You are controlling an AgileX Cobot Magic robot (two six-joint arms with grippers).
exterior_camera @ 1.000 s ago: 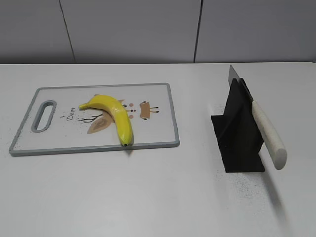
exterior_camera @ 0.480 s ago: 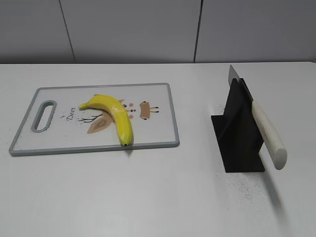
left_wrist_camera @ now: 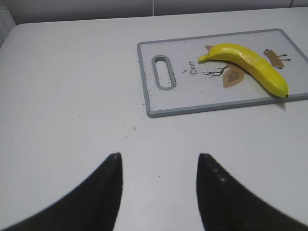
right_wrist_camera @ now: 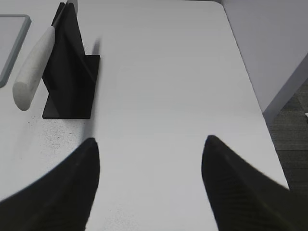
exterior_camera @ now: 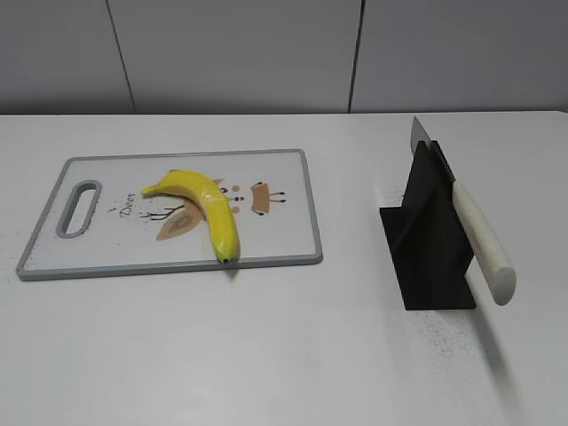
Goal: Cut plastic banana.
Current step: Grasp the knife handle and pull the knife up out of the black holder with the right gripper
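A: Where is the banana (exterior_camera: 206, 209)?
B: On the cutting board (exterior_camera: 284, 248), lying diagonally.
A: And the knife (right_wrist_camera: 36, 65)?
B: Racked in its stand (right_wrist_camera: 70, 72), ahead-left of the spread, empty right gripper (right_wrist_camera: 150, 144).

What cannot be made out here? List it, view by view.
- Steel knife blade: mostly sunk in the black knife stand, exterior view.
- Grey-rimmed white cutting board: cut off by the left edge, right wrist view.
- Both arms: outside the exterior view.
- Yellow plastic banana's underside: hidden against the board.
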